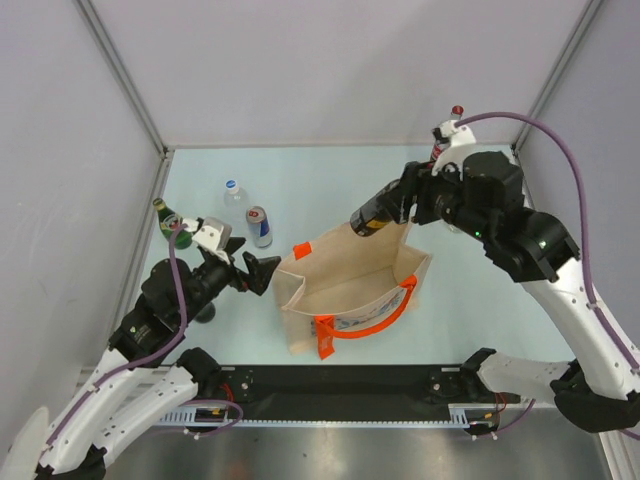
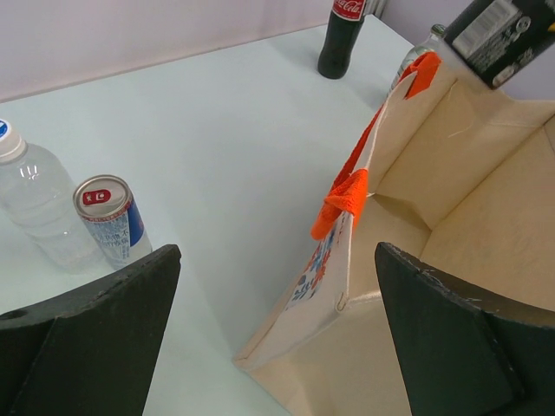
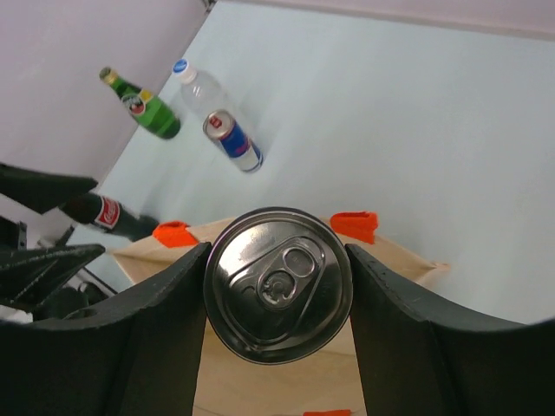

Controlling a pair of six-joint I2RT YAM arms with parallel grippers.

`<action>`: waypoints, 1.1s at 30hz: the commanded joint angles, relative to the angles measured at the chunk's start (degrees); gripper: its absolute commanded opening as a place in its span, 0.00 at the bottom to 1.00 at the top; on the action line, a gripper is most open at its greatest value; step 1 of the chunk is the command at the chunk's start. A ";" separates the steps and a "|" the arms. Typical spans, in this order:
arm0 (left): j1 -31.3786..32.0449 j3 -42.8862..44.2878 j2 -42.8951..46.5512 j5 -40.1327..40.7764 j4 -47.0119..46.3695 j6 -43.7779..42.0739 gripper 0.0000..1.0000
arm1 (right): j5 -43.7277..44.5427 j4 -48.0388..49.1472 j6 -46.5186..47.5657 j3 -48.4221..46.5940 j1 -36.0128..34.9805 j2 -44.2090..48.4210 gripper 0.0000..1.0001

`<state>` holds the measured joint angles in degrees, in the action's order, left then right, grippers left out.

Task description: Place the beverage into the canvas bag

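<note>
The boxy beige canvas bag with orange strap handles (image 1: pixel 340 272) stands open-topped at the centre of the pale tabletop (image 1: pixel 330 180).

The right end effector (image 1: pixel 395 205) has both fingers pressed against the sides of a dark cylindrical beverage can with a silver pull-tab lid (image 3: pixel 279 284). It holds the can tilted above the bag's rim at 1 o'clock, with the can base over the opening.

The left end effector (image 1: pixel 262 272) is at the bag's 9 o'clock, fingers spread wide and holding nothing. The wrist view shows the bag's side wall between them; contact cannot be determined.

At the bag's 10 to 11 o'clock stand three items:
- a red, blue and silver can (image 1: pixel 259 227);
- a clear plastic bottle with a blue cap (image 1: pixel 235 196);
- a green glass bottle (image 1: pixel 166 216).
</note>
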<state>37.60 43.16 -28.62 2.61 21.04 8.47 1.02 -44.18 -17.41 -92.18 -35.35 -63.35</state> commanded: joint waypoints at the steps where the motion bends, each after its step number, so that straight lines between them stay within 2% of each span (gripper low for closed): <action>1: 0.19 0.09 -0.91 -1.91 -1.79 -0.56 1.00 | 7.57 4.47 1.67 -2.03 -7.26 -2.37 0.00; 3: 0.19 0.09 -1.09 -2.08 -1.70 -0.65 1.00 | 13.89 0.34 2.29 -3.70 -10.24 -4.23 0.00; 5: 0.19 0.00 -1.09 -1.91 -1.70 -0.65 1.00 | 15.76 -0.64 2.64 -3.53 -11.49 -5.73 0.00; 10: 0.19 0.09 -1.44 -2.00 -1.61 -0.65 0.99 | 20.94 2.07 3.95 0.15 -15.44 -5.82 0.00; 16: 0.19 0.00 -1.96 -2.17 -1.97 -0.38 1.00 | 29.47 5.34 7.21 5.69 -15.97 -6.43 0.00; 21: 0.19 -0.09 -1.79 -3.58 -2.14 -0.47 1.00 | 30.19 6.47 8.53 7.89 -16.06 -6.70 0.00; 28: 0.19 -0.09 -1.88 -3.23 -2.05 -0.47 1.00 | 24.92 14.20 11.17 14.13 -16.15 -6.08 0.00; 33: 0.19 -0.18 -1.96 -3.31 -2.05 -0.47 1.00 | 25.97 16.84 12.13 17.38 -16.15 -7.75 0.00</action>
<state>37.60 43.16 -30.59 0.60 21.02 8.49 25.61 -37.52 -7.20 -75.24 -51.18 -71.09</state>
